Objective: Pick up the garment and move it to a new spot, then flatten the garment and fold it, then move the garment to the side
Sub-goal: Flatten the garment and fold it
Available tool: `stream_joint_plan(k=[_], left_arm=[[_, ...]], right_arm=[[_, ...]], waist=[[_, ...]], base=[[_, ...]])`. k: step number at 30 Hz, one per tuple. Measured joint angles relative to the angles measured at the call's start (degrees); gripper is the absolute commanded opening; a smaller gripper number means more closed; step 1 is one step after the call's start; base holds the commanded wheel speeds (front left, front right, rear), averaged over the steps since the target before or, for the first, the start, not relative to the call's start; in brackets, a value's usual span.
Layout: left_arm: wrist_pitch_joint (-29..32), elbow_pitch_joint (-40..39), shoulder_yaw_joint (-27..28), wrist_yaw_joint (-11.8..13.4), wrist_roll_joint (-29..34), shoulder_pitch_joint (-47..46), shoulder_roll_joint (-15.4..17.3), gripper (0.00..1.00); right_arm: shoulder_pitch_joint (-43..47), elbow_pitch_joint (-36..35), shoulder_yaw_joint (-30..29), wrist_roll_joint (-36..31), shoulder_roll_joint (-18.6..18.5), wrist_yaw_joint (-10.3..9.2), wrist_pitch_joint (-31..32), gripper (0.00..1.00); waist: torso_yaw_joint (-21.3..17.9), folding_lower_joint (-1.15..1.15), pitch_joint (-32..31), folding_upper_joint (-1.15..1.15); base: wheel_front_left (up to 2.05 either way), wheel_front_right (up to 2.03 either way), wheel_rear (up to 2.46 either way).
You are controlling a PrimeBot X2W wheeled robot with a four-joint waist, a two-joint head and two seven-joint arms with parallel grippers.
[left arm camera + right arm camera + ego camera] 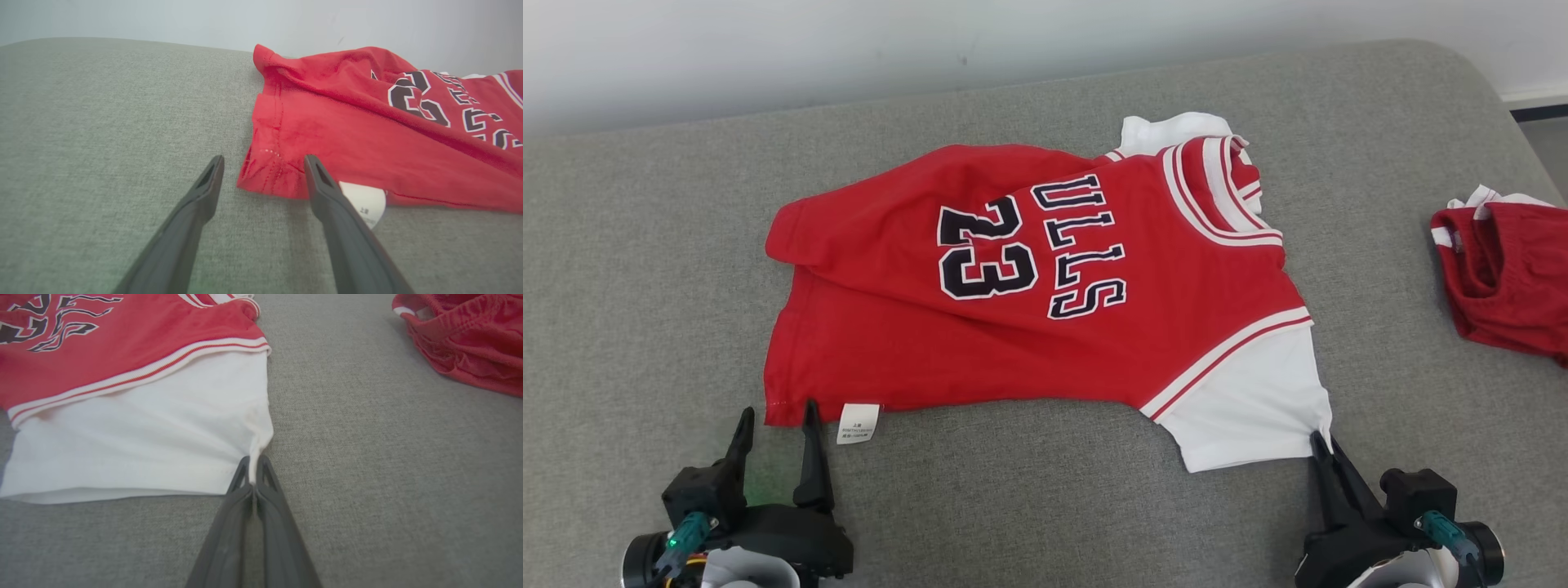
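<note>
**Garment.** The red jersey (1029, 327) is lying spread across the middle of the grey padded surface (645, 286), print side up. It is turned sideways, so that its collar is pointing toward the robot's right and its hem toward the left. The far part of the body is creasing into a folded ridge near the hem. A white sleeve (1250, 400) is projecting from the near right edge. A white care label (858, 422) is sticking out from under the near hem.

**Left end effector.** The left end effector (777, 408) is standing with its fingers spread wide and gripping nothing. In the left wrist view, the near hem corner of the jersey (367, 134) is lying between the two fingers of this end effector (264, 158). The care label (365, 202) is showing just beyond one finger. Whether either finger is touching the cloth I cannot tell.

**Right end effector.** The right end effector (1316, 437) is pinching the outer near corner of the white sleeve, fingers pressed together. The right wrist view is confirming this. The sleeve (143, 437) is gathering into a small peak where it is entering the closed fingertips of the end effector (254, 459), and the rest of it is lying flat.

**Surroundings.** A second red garment (1511, 278) is lying crumpled at the right edge of the surface, well apart from the jersey. A pale wall (849, 49) is running behind the surface.
</note>
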Motion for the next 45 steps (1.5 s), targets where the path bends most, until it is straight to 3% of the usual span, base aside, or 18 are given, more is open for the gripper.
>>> stream_joint_plan(k=[2,3,5,6,7,14,21,30,39,45], left_arm=[[0.01,0.79,-0.25,-0.01,-0.09,-0.02,0.00,1.00],[0.01,1.13,-0.45,-0.05,-0.08,-0.09,0.01,0.95],[0.01,1.51,-0.43,-0.08,-0.08,-0.61,-0.03,0.72],[0.00,1.48,-0.34,-0.09,0.02,-1.04,0.00,0.32],[0.01,1.43,-0.30,-0.11,0.18,-1.37,0.02,0.00],[0.00,0.68,0.48,-1.10,1.47,-1.28,-0.01,0.00],[0.01,-4.76,1.27,-2.52,3.85,-0.09,0.67,0.00],[0.00,-8.32,-2.99,-3.05,5.46,-9.37,8.93,0.00],[0.00,-5.72,-8.27,-3.10,5.52,-21.76,18.31,0.00],[0.00,-2.67,-10.76,-3.10,5.67,-27.46,21.40,0.00]], right_arm=[[-0.03,-0.16,-0.02,0.00,-0.01,0.00,0.00,0.00],[-0.09,-0.22,-0.04,0.00,-0.01,0.00,0.00,0.00],[-0.24,-0.37,-0.07,0.01,-0.02,0.00,0.00,0.00],[-0.28,-0.43,-0.08,0.01,-0.03,0.00,0.00,0.00],[-0.30,-0.47,-0.05,0.01,-0.03,0.00,0.00,0.00],[-0.37,-2.40,-0.52,0.68,0.20,0.00,0.01,0.00],[-4.05,-9.82,0.58,3.52,-0.76,0.00,0.02,0.00],[-17.57,-15.45,4.58,5.53,-5.66,0.00,0.01,0.00],[-30.98,-13.68,7.92,5.89,-8.86,0.00,0.02,0.00],[-37.07,-11.48,9.13,5.38,-9.55,0.00,0.01,0.00]], waist=[[0.03,0.00,0.15,0.00],[0.07,0.00,0.24,0.00],[0.12,0.00,0.40,0.00],[0.12,0.00,0.45,0.00],[0.12,0.00,0.46,0.00],[0.16,0.01,-0.54,0.00],[0.36,0.00,-4.87,0.00],[0.93,0.00,-11.33,0.00],[2.50,0.00,-15.67,0.00],[3.51,0.00,-17.09,0.00]], base=[[0.00,0.00,0.00],[0.00,0.00,0.00],[0.00,0.00,0.00],[0.00,0.00,0.00],[0.00,0.00,0.00],[0.00,0.00,0.00],[0.00,0.00,0.00],[0.00,0.00,0.00],[0.00,0.00,0.00],[0.00,0.00,0.00]])
